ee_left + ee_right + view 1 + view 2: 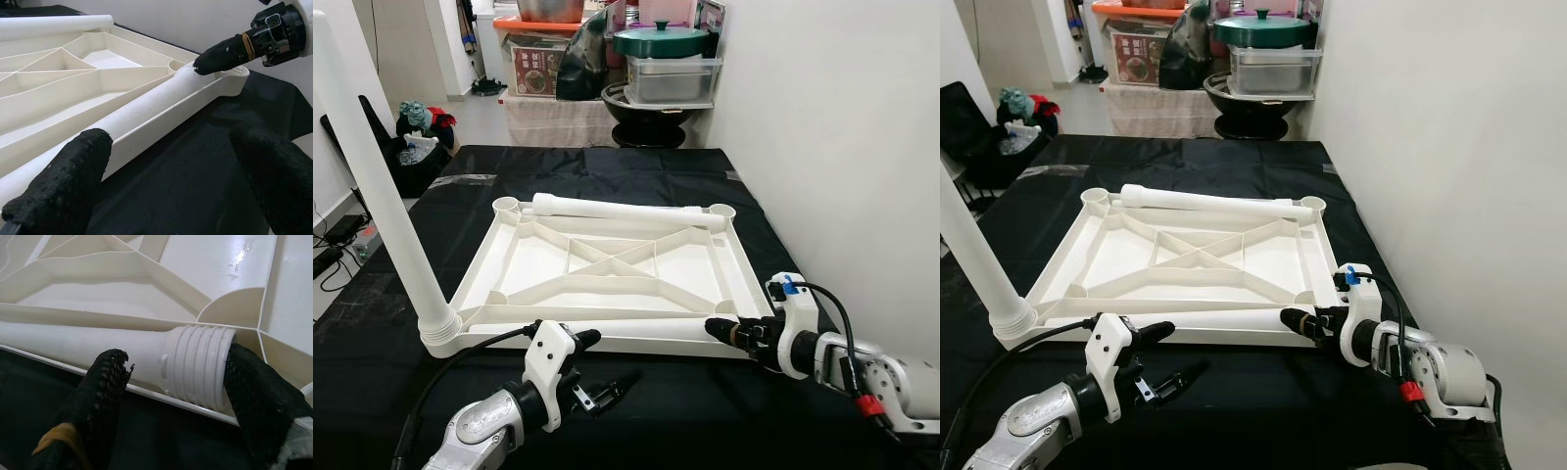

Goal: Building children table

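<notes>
The upturned white tabletop [607, 264] lies on a black cloth [636, 171]. A loose leg [98, 345] lies left to right along its near edge, threaded end right, with the right gripper [178, 382] open there. The left gripper [171, 181] hangs open near the leg's left part. Another leg [372, 186], screwed in, is cut off above.

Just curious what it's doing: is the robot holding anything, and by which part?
The right gripper is open at a white table leg's threaded end, not gripping it. The left gripper is open, holding nothing.
</notes>
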Robot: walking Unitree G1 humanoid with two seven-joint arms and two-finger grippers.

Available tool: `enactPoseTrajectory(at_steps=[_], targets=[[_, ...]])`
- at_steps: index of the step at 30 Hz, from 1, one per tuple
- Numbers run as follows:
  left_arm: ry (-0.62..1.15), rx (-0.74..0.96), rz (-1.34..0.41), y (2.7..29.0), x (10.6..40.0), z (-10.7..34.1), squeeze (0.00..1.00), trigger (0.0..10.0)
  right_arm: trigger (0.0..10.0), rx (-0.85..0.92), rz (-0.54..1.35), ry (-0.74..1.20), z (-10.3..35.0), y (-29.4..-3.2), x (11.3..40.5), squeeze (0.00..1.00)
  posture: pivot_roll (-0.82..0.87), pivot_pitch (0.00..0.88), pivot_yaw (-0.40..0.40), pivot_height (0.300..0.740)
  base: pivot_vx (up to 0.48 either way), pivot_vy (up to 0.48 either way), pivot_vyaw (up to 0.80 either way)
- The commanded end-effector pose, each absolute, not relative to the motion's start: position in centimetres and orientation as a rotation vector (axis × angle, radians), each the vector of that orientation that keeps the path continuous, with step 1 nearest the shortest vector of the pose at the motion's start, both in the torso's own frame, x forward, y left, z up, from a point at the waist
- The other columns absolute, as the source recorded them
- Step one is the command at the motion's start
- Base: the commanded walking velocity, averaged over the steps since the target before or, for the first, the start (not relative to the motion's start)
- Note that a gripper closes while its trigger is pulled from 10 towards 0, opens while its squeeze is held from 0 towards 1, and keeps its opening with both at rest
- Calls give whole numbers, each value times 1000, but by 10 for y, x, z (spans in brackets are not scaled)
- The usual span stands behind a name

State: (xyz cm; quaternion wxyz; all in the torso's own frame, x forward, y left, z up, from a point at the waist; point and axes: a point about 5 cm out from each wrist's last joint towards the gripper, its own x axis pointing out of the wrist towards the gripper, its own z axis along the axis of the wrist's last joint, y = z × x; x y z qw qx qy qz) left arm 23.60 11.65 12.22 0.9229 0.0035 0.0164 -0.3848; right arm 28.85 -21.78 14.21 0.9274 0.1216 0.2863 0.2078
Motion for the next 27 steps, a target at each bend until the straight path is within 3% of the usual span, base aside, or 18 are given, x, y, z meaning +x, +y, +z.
enactPoseTrajectory(at_steps=[1, 16, 17, 20, 22, 27], targets=[[57, -10, -791, 114, 236, 118, 0, 10000, 10000, 278, 460, 600, 138, -212, 287, 0, 79, 0, -72, 740, 0, 0, 0], [55, -6, -784, 114, 236, 118, 0, 10000, 10000, 422, 438, 702, 99, -206, 303, 0, 111, 0, -96, 740, 0, 0, 0], [57, -2, -779, 115, 236, 117, 0, 10000, 9176, 504, 465, 659, 102, -205, 309, 0, 120, 0, -98, 740, 0, 0, 0], [57, -2, -779, 115, 236, 117, 0, 10000, 9176, 504, 465, 659, 102, -205, 309, 0, 120, 0, -98, 740, 0, 0, 0], [59, 2, -778, 115, 236, 117, 0, 10000, 0, 553, 495, 609, 108, -206, 312, 0, 125, 0, -100, 740, 0, 0, 0], [62, 3, -776, 116, 235, 117, 0, 10000, 0, 554, 506, 580, 111, -210, 313, 0, 125, 0, -99, 740, 0, 0, 0]])
